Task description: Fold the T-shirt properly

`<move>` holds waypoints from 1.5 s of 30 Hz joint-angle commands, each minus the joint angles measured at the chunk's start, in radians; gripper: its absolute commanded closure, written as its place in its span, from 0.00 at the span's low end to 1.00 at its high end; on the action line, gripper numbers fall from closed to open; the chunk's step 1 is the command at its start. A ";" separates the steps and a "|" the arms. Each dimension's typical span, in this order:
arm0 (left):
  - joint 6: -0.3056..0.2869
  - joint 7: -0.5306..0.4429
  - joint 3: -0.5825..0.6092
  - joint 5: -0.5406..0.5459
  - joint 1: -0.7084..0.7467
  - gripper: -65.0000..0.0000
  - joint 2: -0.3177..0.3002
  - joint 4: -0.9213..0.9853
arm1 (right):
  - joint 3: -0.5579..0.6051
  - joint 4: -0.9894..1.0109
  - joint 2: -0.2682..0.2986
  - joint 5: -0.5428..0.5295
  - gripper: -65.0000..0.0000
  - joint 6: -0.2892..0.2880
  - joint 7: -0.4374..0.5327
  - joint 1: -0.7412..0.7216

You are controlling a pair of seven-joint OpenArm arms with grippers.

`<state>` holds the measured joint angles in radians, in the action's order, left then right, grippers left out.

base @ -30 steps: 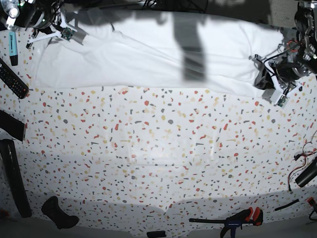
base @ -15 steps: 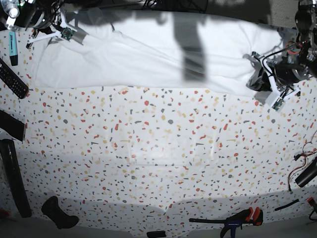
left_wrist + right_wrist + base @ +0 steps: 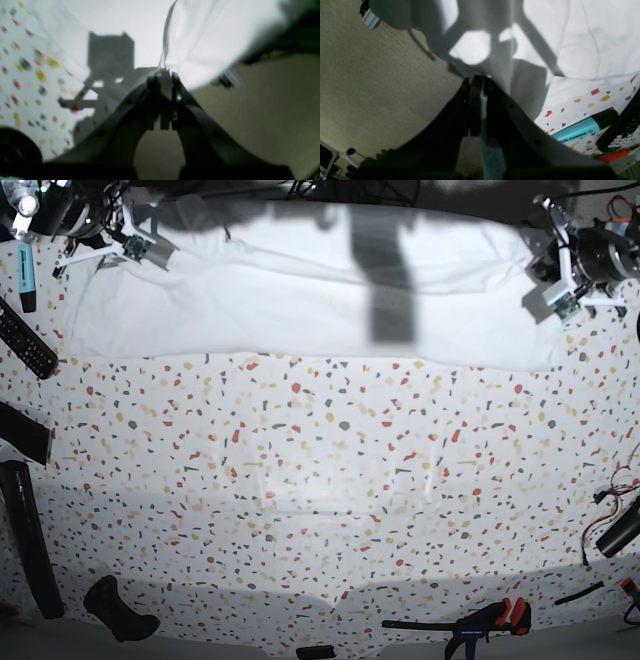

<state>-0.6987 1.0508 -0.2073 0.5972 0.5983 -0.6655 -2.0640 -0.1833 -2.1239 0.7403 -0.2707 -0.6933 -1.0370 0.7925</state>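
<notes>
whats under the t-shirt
The T-shirt lies spread on the speckled table. Anything beneath it is covered and cannot be seen.

Left gripper (image 3: 548, 258) and T-shirt (image 3: 300, 300) corner farther back

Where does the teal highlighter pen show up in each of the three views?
Base view: teal highlighter lies at the far left edge, just above the black remote.
Right wrist view: it sits at lower right, beside the remote.
Left wrist view: not in it.
Shared landmark: the T-shirt.
</notes>
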 commanded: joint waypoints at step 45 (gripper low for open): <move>0.018 -0.105 -0.007 0.007 -0.029 1.00 0.031 0.249 | -0.007 -0.013 0.002 -0.108 1.00 0.077 0.091 -0.152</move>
<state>-0.6811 0.9531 -0.2073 0.5964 0.5697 -0.6189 -1.8034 -0.1833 -2.1239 0.7284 -0.3801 -0.6315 -0.9581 0.6395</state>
